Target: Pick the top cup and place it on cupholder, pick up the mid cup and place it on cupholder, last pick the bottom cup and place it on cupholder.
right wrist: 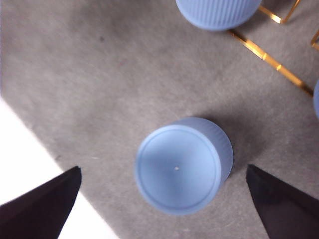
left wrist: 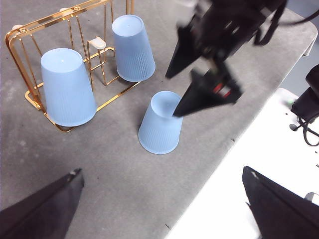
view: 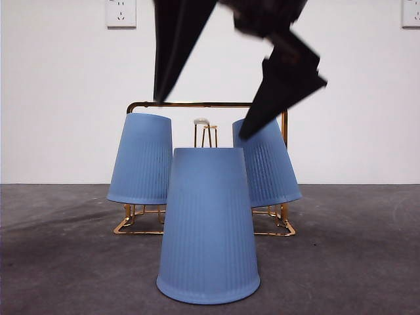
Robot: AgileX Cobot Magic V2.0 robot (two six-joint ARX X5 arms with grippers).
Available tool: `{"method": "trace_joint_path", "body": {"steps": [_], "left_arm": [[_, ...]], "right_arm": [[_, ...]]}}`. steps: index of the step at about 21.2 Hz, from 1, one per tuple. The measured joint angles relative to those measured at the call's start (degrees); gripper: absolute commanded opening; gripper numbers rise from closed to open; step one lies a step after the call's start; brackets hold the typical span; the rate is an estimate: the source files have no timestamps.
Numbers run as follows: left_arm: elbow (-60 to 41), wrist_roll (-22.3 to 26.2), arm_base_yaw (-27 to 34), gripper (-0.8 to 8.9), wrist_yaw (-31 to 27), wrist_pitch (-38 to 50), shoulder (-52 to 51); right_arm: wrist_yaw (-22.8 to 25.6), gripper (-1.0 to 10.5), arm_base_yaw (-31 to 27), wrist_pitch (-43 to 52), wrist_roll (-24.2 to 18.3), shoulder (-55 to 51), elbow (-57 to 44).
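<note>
Two light blue ribbed cups (view: 141, 157) (view: 266, 167) sit upside down on prongs of the gold wire cupholder (view: 197, 104). A third blue cup (view: 208, 223) stands upside down on the grey table in front of the rack. No crack shows on any of them, so I cannot tell which is the top cup. My right gripper (right wrist: 162, 168) hangs open above the lone cup (right wrist: 179, 169), one jaw on each side and nothing gripped. It also shows in the left wrist view as the right gripper (left wrist: 171, 96), just over that cup (left wrist: 160, 122). My left gripper (left wrist: 162, 171) waits high up, open and empty.
A free white-tipped prong (view: 202, 122) stands in the middle of the rack between the two hung cups. The grey mat ends at a white surface (left wrist: 259, 149) close to the lone cup. Wall sockets (view: 121, 13) are on the white wall behind.
</note>
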Motion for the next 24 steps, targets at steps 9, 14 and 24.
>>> {"method": "trace_joint_path", "body": {"steps": [9,14,24], "left_arm": [[0.0,0.0,0.0,4.99,0.0,0.0,0.0],[0.0,0.4,0.0,4.99,0.0,-0.2,0.0],[0.0,0.8,0.0,4.99,0.0,-0.2,0.0]], "right_arm": [[0.0,1.8,0.0,1.0,-1.8,7.3,0.0],[0.0,1.6,0.0,-2.6,-2.5,6.3,2.9],[15.3,1.6,0.0,-7.9,-3.2,5.5,24.6]]}}
